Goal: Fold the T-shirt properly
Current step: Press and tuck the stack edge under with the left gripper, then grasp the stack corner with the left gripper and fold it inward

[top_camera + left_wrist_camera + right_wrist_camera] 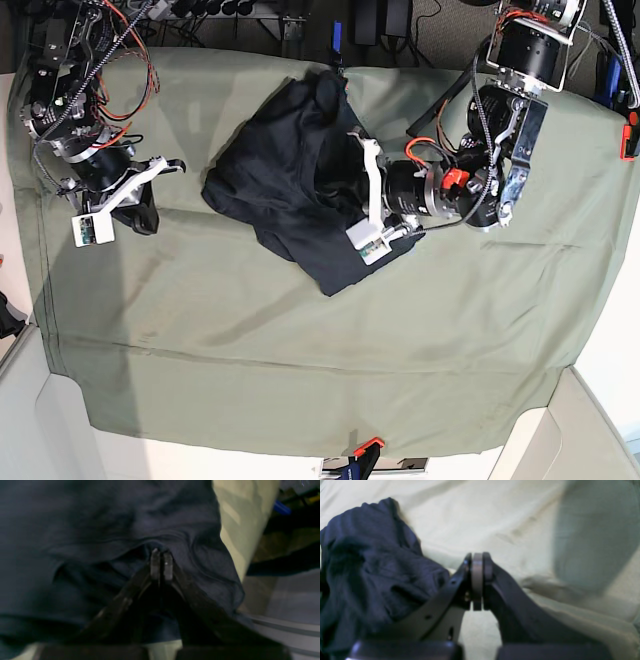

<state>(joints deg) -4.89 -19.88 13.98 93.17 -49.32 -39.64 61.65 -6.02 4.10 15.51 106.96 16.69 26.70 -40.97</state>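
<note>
the t-shirt (300, 190) is bunched at mid-cloth, long axis running diagonally; the left gripper (161, 563) is pinched shut on a fold near one side edge, while the right gripper (477, 580), closed on nothing, is parked well apart.

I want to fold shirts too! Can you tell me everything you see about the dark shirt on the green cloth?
The dark navy, thin knit T-shirt lies crumpled in a wrinkly heap, not yet folded, near the far edge of the olive-green cloth sheet. The left tool is shut, its tips pressed into a fold near the shirt's edge. The right tool is shut and sits apart from it.
</note>
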